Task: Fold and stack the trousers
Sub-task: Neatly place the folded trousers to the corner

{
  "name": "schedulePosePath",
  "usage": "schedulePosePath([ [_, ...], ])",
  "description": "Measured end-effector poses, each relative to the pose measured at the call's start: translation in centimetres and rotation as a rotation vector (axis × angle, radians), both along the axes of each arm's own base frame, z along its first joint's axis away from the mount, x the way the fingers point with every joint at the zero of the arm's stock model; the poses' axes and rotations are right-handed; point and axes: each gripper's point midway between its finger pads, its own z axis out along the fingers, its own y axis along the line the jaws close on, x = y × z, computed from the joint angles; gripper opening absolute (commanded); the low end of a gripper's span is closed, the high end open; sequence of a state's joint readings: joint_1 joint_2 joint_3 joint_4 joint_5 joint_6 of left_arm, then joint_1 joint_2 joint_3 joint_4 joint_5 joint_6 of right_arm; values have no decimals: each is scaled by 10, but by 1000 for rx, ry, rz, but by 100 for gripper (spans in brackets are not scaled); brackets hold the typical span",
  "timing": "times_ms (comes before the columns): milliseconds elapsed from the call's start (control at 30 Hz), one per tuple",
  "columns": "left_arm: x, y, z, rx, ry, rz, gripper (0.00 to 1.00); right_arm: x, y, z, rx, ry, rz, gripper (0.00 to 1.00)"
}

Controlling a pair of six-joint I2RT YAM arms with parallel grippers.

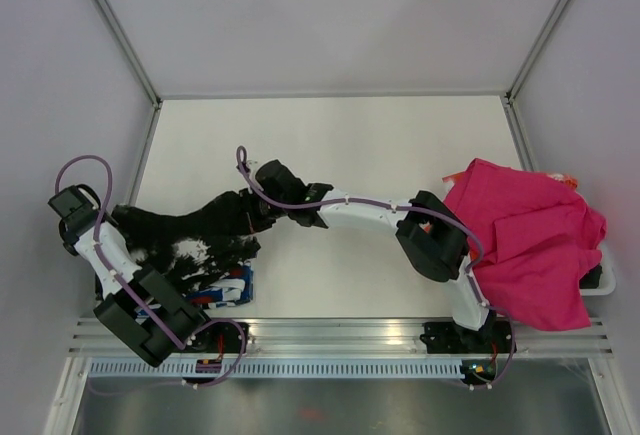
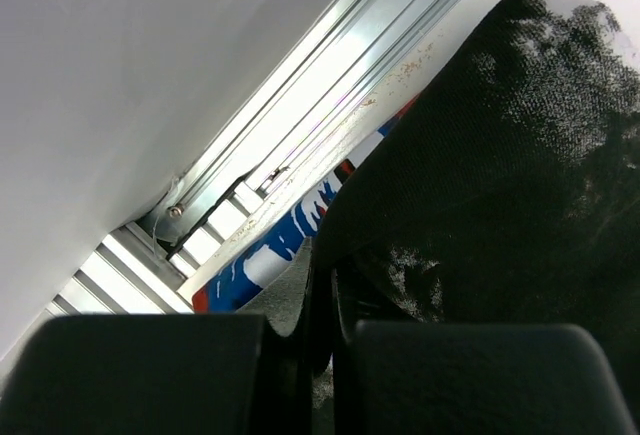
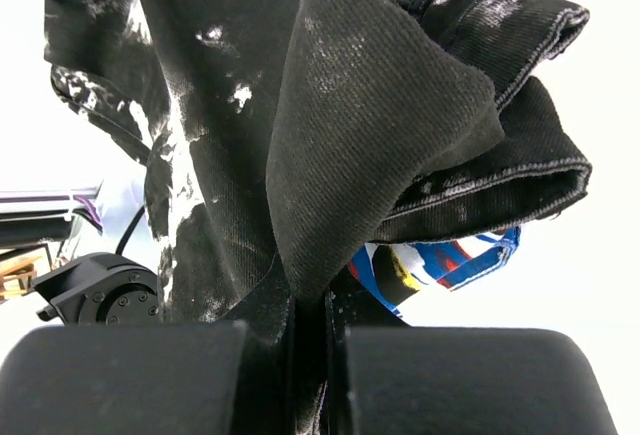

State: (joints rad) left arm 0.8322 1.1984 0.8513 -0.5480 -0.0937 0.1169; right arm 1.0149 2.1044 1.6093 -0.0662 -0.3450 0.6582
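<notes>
1. The left arm [image 1: 112, 263] is bending out from its base toward the left edge, with one black joint sitting at the far left.
2. The left gripper [image 2: 320, 340] is pinching the trousers [image 2: 500, 185], with its jaws pressed together on the cloth.
3. The right arm [image 1: 372, 210] is reaching diagonally across from its base toward the left, stretched long.
4. The right gripper [image 3: 310, 340] is clamping a fold of the trousers, with its jaws closed on it.

White table [image 1: 330, 145] bears a streaked folded garment [image 1: 235, 291] under the trousers [image 1: 190, 230].
</notes>
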Motion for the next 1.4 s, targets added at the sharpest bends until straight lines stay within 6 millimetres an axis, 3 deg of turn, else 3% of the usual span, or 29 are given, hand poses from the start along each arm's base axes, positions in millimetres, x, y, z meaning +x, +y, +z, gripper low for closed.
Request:
schedulePosePath([
  [200,-3,0,0,4,-1,8,2,-5,-1,-4,-22,-15,19,0],
  [433,-7,2,0,4,7,22,2,-13,2,6,-47,-59,77,0],
  [700,-12,-3,-3,-17,26,24,2,-24,-3,-4,-92,-134,174,1],
  [767,-12,-3,-3,-18,28,25,3,-27,-3,-5,-98,-149,189,20],
  [867,-15,0,-3,-8,43,41,30,-31,-8,-9,-124,-145,212,41],
  [900,-17,7,1,22,46,63,53,-35,-15,-14,-158,-128,222,60],
  [1000,-15,45,36,164,-23,149,79,-41,-38,-22,-248,-82,222,85],
  [1067,-5,65,75,249,-108,171,83,-39,-47,-19,-282,-87,200,94],
  [1133,13,67,109,287,-189,142,87,-33,-53,-8,-293,-112,165,98],
  [1233,45,51,148,320,-291,30,89,-18,-57,26,-266,-187,97,98],
  [1400,105,-22,183,269,-436,-266,89,29,-80,111,-152,-312,-100,98],
])
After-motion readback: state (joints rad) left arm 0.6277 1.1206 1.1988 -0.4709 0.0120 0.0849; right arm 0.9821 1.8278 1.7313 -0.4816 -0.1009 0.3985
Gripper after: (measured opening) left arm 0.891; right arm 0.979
